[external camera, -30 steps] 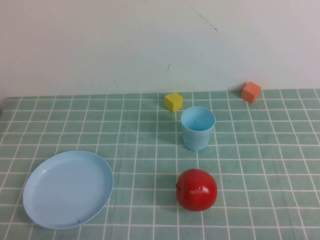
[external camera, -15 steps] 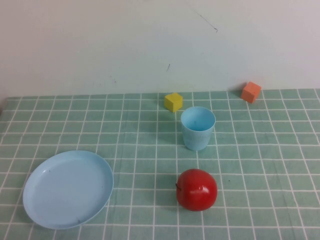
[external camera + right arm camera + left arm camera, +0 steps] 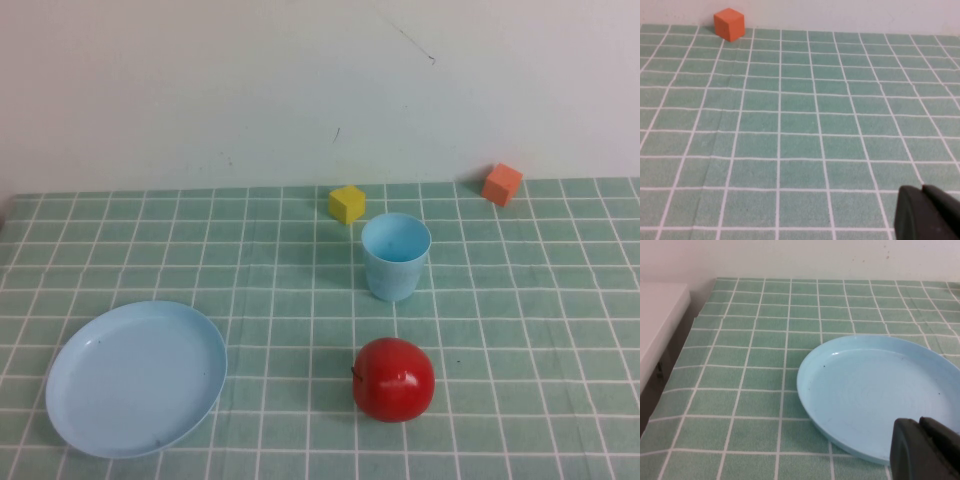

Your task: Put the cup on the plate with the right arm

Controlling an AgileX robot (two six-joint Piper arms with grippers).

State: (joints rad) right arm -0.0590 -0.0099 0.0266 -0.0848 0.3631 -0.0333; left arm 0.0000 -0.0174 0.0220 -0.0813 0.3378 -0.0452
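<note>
Nothing has moved since 1 s ago. Cup [image 3: 396,257] upright, apart from plate [image 3: 135,378]; looks light, slick, thin-walled: grip mid-wall. Left gripper [image 3: 926,450] by the plate, right gripper [image 3: 929,212] over bare cloth: both are closed.

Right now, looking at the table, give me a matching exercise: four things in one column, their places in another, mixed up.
Things:
1 cup
2 plate
3 apple
4 orange block

Places:
A far right, by the wall
B near left
C just in front of the yellow block
D nearest edge, in front of the cup

Pairs: 1-C, 2-B, 3-D, 4-A
</note>
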